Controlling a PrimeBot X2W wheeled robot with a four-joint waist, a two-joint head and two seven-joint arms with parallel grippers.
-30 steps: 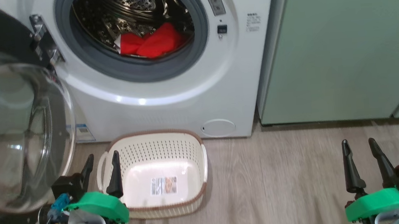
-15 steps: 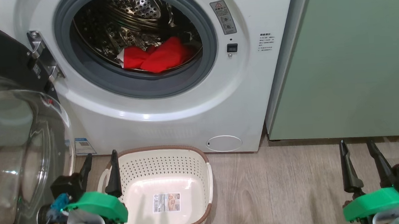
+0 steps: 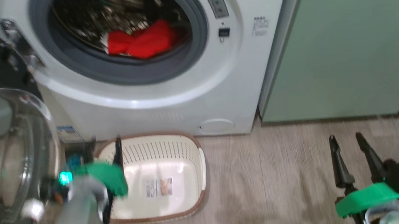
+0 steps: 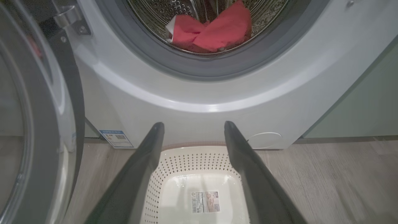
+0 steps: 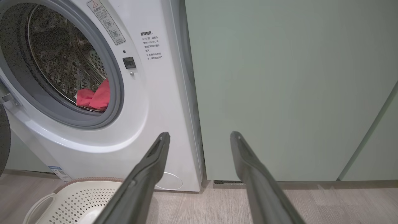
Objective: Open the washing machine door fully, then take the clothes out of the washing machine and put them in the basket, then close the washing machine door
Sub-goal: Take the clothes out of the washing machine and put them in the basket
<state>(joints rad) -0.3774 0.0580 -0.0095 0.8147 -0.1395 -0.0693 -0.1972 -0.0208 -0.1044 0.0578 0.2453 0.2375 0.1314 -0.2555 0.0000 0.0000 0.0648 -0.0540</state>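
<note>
The washing machine [image 3: 170, 93] stands with its drum mouth uncovered. The washing machine door [image 3: 13, 156] hangs swung out at the left, its clear bowl window facing me. The clothes [image 3: 138, 42], a red bundle, lie low in the drum and also show as clothes [image 4: 214, 31] and clothes [image 5: 93, 96]. On the floor in front of the machine sits the basket [image 3: 197, 150], with just a paper label inside. My left gripper [image 3: 103, 146] is blurred above the basket's left edge, open and empty; along left gripper [image 4: 193, 124] I see the basket [image 4: 192, 158] below. My right gripper [image 3: 346, 137] hovers open over the floor at the right.
Pale green cabinets [image 3: 339, 46] stand right of the machine, facing the right gripper [image 5: 200, 134]. A small round flap [image 3: 216, 126] sits low on the machine front. Wooden floor [image 3: 277, 176] stretches between the basket and the right arm.
The head camera has shifted, so the whole picture moved. My left arm is now blurred and stays at about the same height beside the basket's left edge. Both grippers stay open.
</note>
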